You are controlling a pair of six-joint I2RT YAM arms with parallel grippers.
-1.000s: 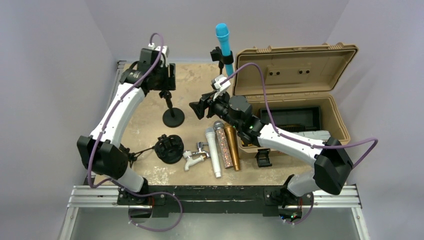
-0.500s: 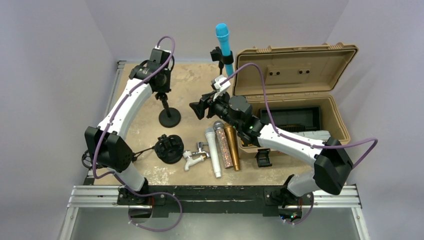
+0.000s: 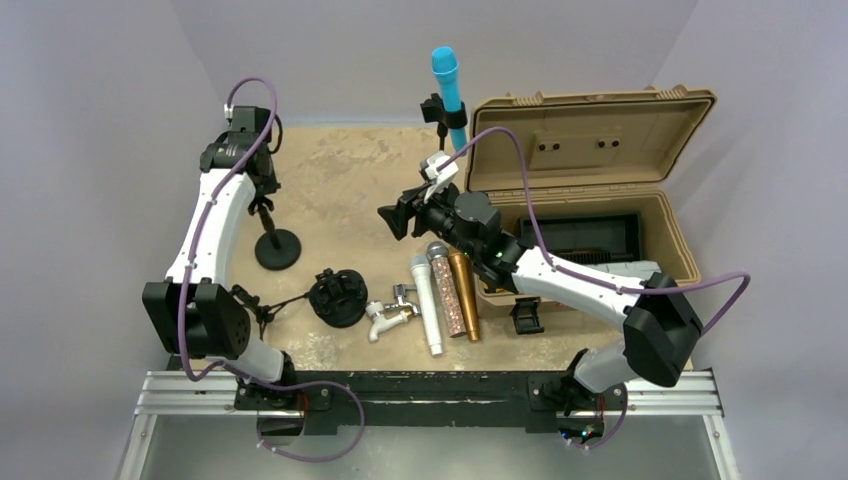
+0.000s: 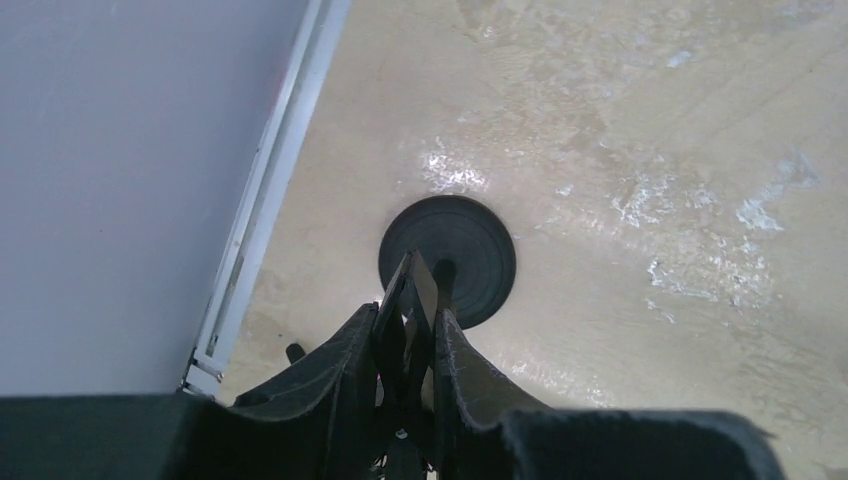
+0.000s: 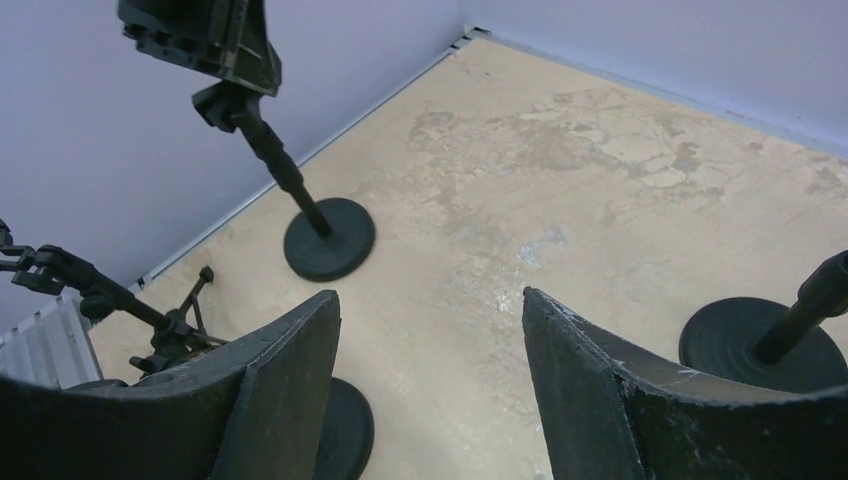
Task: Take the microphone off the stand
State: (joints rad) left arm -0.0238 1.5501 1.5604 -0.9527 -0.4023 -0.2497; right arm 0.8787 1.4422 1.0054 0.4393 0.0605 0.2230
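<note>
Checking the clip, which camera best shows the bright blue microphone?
Top external: the bright blue microphone shows whole, mounted. Right wrist shows perhaps only its stand's base; left wrist, nothing of it.

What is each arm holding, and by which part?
The left jaws clamp the empty black stand by its top clip; the right jaws are open, holding nothing.

No text, label, brand mark or number is legible in any of the three views. Tan hard case (image 3: pixel 600 130), upright blue microphone (image 3: pixel 445 78) and the three loose microphones (image 3: pixel 447 290) lying flat: surfaces read plain. Any fine print is too small to resolve.
</note>
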